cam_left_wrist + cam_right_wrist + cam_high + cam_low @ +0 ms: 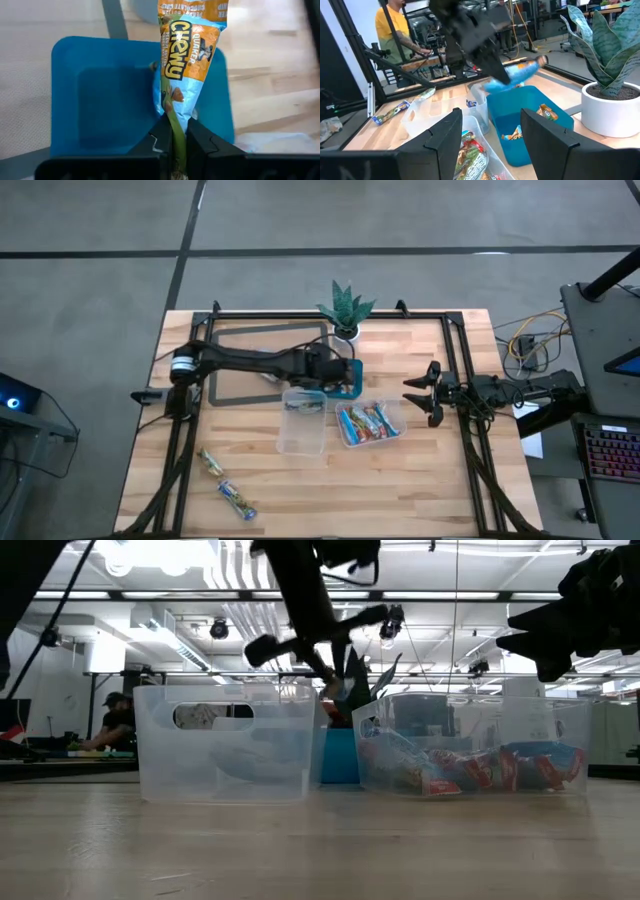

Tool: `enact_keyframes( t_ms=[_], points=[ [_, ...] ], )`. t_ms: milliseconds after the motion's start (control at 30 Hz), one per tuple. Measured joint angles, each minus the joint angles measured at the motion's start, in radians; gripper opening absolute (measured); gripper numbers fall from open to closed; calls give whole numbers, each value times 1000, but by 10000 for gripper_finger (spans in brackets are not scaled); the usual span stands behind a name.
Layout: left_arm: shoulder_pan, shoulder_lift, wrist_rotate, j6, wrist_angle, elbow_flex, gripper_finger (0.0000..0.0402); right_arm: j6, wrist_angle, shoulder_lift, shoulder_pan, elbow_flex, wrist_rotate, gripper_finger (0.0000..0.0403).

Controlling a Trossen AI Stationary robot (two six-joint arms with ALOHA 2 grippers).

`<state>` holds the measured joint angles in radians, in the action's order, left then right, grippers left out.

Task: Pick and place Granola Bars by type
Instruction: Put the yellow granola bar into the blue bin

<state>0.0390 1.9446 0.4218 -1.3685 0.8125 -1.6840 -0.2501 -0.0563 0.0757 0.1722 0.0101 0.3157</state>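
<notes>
Jaws on my left gripper (172,145) are pinched together on the crimped end of one Quaker Chewy bar (185,65), an orange and light-blue wrapper. In the left wrist view the bar runs straight out from between the two dark fingers (157,142), its far end well past the fingertips. It hangs in the air above the teal tray (100,95), not touching it. From the right wrist view I see the same bar (520,75) tilted over the tray's open top, and two other wrapped bars (547,112) lying inside, against the tray's wall and floor.

From overhead, my left arm reaches across the table to the tray (352,385), which sits just in front of the potted plant (345,310). A clear tub (303,420) stands just beside the tray, and I cannot tell what is in it. A second clear tub (370,422) beside that one holds a pile of granola bars (365,420) in mixed wrappers. Two more bars (225,480) lie loose on the wood near the table's left front corner, well apart from the tubs.

My right gripper (425,393) waits near the right edge, just beside the full tub, jaws apart and holding nothing. A person (395,25) in a yellow shirt stands beyond the table.
</notes>
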Motion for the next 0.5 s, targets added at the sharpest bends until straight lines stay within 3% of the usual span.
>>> enact_keyframes(
  t_ms=[500],
  points=[
    [53, 124, -52, -64, -23, 2, 6, 0, 0, 1, 0, 0, -1, 189]
  ],
)
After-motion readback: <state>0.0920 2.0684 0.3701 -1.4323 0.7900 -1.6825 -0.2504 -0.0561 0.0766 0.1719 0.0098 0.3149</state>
